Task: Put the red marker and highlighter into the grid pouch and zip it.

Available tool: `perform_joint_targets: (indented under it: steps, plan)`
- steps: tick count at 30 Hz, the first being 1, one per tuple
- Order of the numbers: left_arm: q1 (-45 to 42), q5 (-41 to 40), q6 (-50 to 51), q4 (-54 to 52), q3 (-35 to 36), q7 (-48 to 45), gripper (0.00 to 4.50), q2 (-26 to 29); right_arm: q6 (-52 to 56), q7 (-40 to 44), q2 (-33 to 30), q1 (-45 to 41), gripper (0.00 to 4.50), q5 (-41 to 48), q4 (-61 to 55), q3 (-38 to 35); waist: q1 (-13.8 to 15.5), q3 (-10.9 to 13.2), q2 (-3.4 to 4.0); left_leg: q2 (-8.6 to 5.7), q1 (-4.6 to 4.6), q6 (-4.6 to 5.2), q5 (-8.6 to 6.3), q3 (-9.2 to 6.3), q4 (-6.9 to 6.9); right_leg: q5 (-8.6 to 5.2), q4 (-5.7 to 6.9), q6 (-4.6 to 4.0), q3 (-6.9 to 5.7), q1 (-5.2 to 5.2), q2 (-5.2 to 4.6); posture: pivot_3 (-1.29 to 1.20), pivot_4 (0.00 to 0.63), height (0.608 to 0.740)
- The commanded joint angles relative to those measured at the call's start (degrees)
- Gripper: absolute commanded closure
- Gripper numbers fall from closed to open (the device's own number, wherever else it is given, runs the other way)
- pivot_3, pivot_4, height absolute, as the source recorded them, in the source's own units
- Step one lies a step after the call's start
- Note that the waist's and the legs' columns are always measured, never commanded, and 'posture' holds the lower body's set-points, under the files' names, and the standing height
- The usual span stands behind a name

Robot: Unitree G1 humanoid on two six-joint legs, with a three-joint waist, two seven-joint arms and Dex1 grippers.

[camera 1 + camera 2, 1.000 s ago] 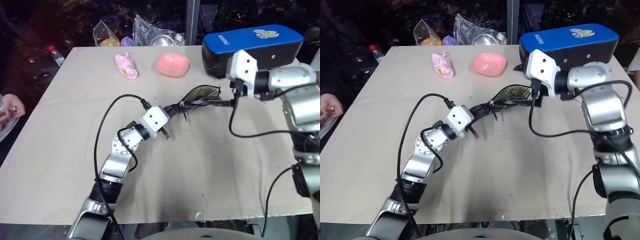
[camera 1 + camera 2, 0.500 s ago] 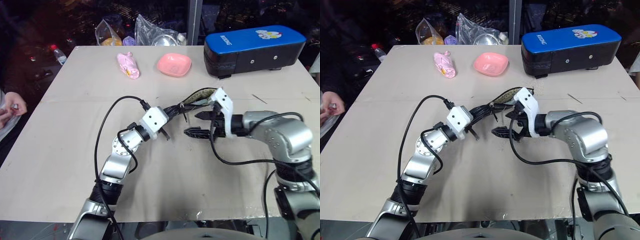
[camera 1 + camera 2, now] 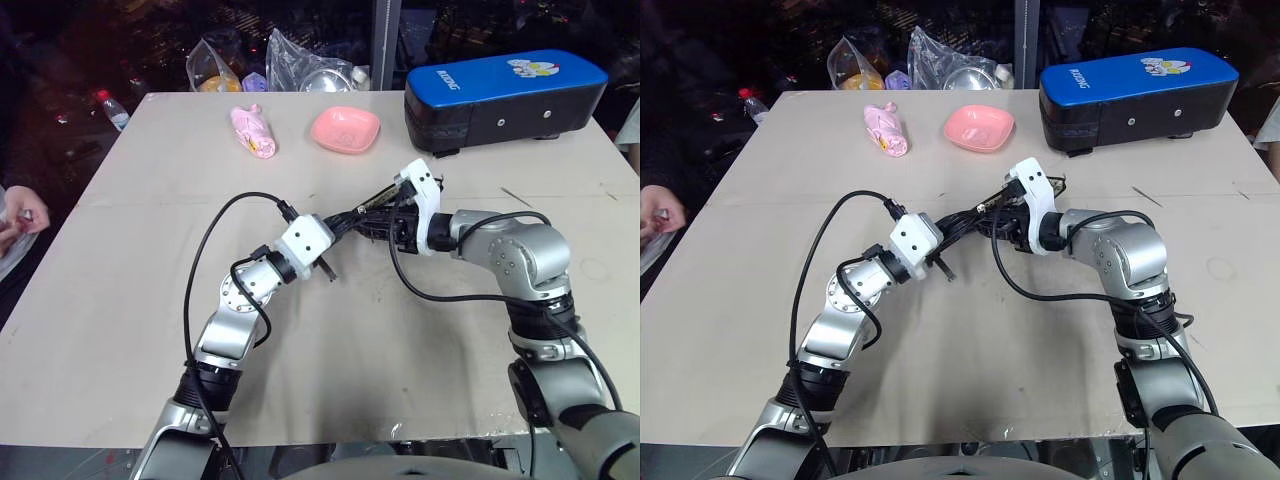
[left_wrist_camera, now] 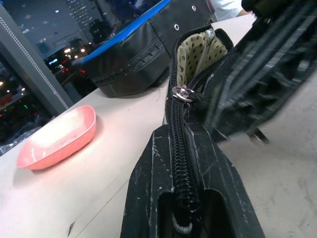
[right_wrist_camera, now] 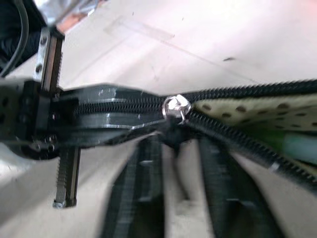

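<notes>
The grid pouch [image 3: 368, 210] hangs just above the table between my two grippers, its far half unzipped and showing pale dotted lining [image 4: 198, 52]. My left gripper [image 3: 343, 221] is shut on the pouch's zipped end, with the zipper teeth running out between its fingers [image 4: 148, 198]. My right gripper [image 3: 385, 224] has come in from the other side and is closing on the black zipper pull [image 5: 173, 134], just below the silver slider [image 5: 176, 106]. A pale green length of the highlighter [image 5: 297, 148] lies inside the open mouth. The red marker is hidden.
A big blue-topped black case [image 3: 505, 90] stands at the back right. A pink dish [image 3: 345, 128] and a pink packet [image 3: 253, 132] lie behind the pouch, with plastic bags [image 3: 300, 62] at the far edge. A person's hand [image 3: 18, 215] rests at the left edge.
My right arm swung down and left from beside the blue-topped case to the pouch, rolled its wrist and began to close its open fingers at the zipper pull. The left gripper kept still.
</notes>
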Motion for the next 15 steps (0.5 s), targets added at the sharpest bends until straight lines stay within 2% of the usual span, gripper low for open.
perform_joint_targets:
  steps: [1,6,15]
  plan:
    - [0.66,-0.46,-0.26,-1.97,1.05,0.35,4.5,0.43,-0.42,-1.17,0.32,-0.59,4.45,1.67,-1.75,-2.12,-0.01,0.0,0.0,0.0,0.0,0.0,0.0,0.0,0.0,0.0,0.0,0.0,0.0,0.0,0.0,0.0,0.15,0.726]
    - [0.65,-0.39,-0.28,-1.72,1.35,0.48,4.5,0.69,1.03,-1.99,-1.49,0.11,4.45,3.29,-3.96,-3.65,-0.01,0.0,0.0,0.0,0.0,0.0,0.0,0.0,0.0,0.0,0.0,0.0,0.0,0.0,0.0,0.0,0.15,0.726]
    - [1.26,-0.08,-0.16,-2.02,1.34,0.81,4.5,0.8,-0.8,-4.12,-12.62,0.57,4.45,1.84,-1.62,-10.35,0.09,0.0,0.0,0.0,-0.01,0.0,0.0,0.01,0.0,0.0,-0.01,0.0,0.01,0.0,-0.01,0.0,0.15,0.726]
